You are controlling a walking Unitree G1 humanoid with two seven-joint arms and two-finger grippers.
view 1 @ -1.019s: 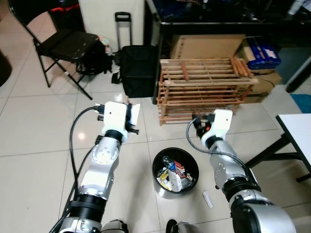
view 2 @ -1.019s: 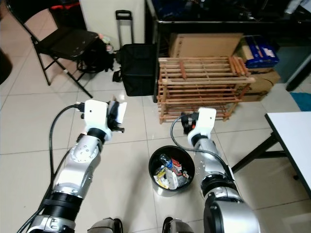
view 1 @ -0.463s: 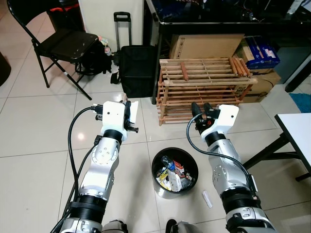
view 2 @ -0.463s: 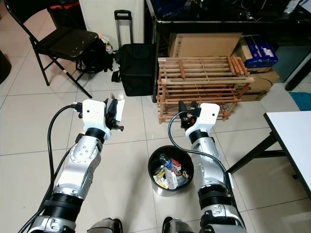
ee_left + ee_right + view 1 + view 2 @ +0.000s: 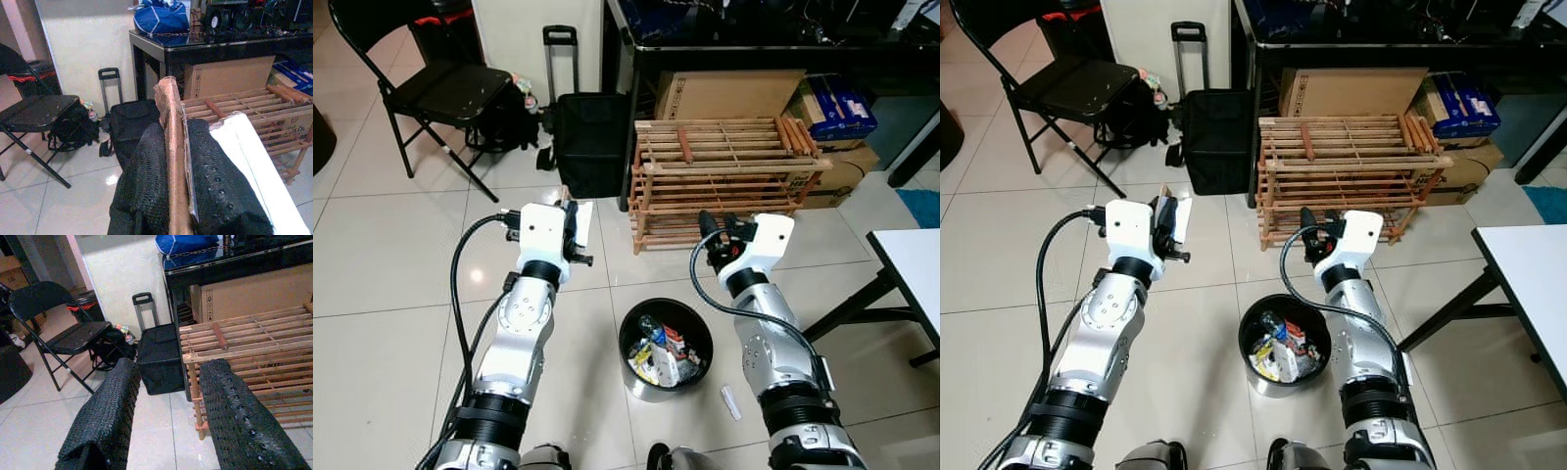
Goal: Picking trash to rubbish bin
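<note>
My left gripper [image 5: 576, 230] was clamped on a flat piece of brown cardboard with a white face [image 5: 172, 147], which stood edge-up between my two black fingers [image 5: 146, 176] at the middle left of the frame. My right gripper [image 5: 717, 233] was held at the middle right with its fingers spread wide and nothing between them. The round black rubbish bin [image 5: 631, 372] sat on the pale tiled floor [image 5: 382, 294] in the lower centre, between my two arms, already holding a heap of mixed wrappers [image 5: 664, 354]. The cardboard was up and to the left of the bin's mouth, well apart from it, not over it. I judged the risk to lie in the release: a thin flat sheet let go from that height, or before it was over the opening, could plane sideways and land on the tiles. It could also catch the rim and lodge across the opening. A small white scrap [image 5: 731, 402] lay on the floor just right of the bin, near my right arm, and I judged it likely to be overlooked.
</note>
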